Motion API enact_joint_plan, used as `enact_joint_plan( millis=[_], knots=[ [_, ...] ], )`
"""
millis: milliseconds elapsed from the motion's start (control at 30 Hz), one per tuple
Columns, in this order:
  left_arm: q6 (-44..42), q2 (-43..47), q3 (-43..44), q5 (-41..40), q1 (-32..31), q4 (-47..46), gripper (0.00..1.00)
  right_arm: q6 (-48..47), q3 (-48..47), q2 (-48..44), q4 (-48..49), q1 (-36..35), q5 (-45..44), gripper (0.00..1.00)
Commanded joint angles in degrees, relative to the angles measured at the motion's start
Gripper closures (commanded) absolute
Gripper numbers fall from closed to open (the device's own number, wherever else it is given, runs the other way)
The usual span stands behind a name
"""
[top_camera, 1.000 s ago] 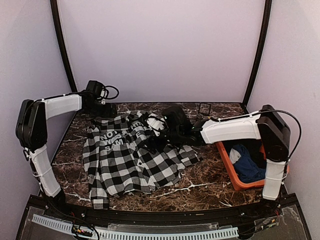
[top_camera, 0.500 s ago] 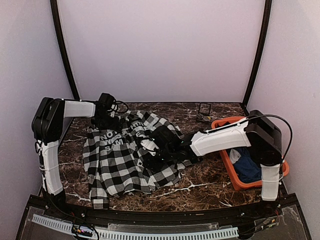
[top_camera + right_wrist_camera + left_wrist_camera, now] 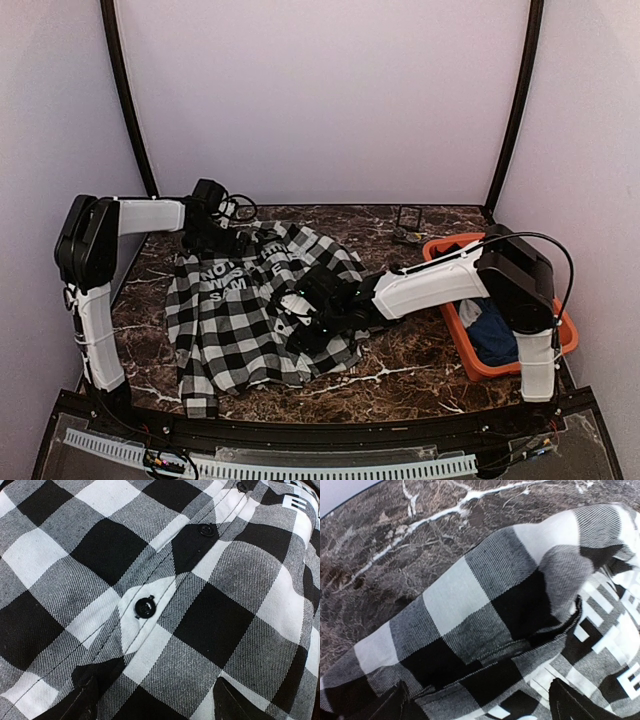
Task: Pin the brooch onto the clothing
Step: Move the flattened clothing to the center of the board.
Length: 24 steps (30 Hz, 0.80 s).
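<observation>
The clothing (image 3: 230, 320), a black-and-white checked shirt with white block lettering, is lying spread but rumpled on the marble table (image 3: 400, 370), filling the 9 o'clock half of the overhead view. An orange basket (image 3: 452, 320) holding a blue garment (image 3: 495, 335) is sitting at 3 o'clock.

The left gripper (image 3: 480, 707) is hovering low over the shirt's 12 o'clock edge, beside the lettering. Its fingers are standing wide apart and gripping nothing. The right gripper (image 3: 155, 700) is reaching in over the shirt at about 4 o'clock and looking down on the placket with its black buttons (image 3: 144, 607). Its fingers are also spread, with bare cloth between them.

Judging from this, the arms are working on the preparatory step of arranging and steadying the fabric, and pinning is not yet under way. No brooch is showing in either gripper. A small dark object (image 3: 405, 222) at the table's 1 o'clock edge may be it, though it is too small to tell.

The next move is calling for one gripper to hold a flat, taut patch of cloth while the other fetches the brooch.
</observation>
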State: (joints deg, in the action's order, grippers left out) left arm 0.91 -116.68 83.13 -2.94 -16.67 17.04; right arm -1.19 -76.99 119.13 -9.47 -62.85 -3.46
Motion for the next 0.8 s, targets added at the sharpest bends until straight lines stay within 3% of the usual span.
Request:
enact_joint_plan(
  millis=[0,300,500,767],
  knots=[
    [-9.8,7.8,0.6,-0.2,-0.8,4.4,0.03,-0.3,-0.7,0.2,-1.4,-0.4,1.1,0.23],
    [-22.4,6.2,-1.7,-3.8,-4.3,6.7,0.13,-0.1,0.2,-0.1,-1.2,-0.4,2.0,0.24],
    [-25.3,1.9,-2.1,-10.2,-8.5,3.3,0.19,0.7,2.3,-1.2,0.1,-0.3,2.6,0.25],
    [-25.5,-2.0,-2.5,-18.7,-8.9,-0.3,0.27,1.2,4.7,-2.8,1.8,-0.4,3.3,0.27]
  ],
)
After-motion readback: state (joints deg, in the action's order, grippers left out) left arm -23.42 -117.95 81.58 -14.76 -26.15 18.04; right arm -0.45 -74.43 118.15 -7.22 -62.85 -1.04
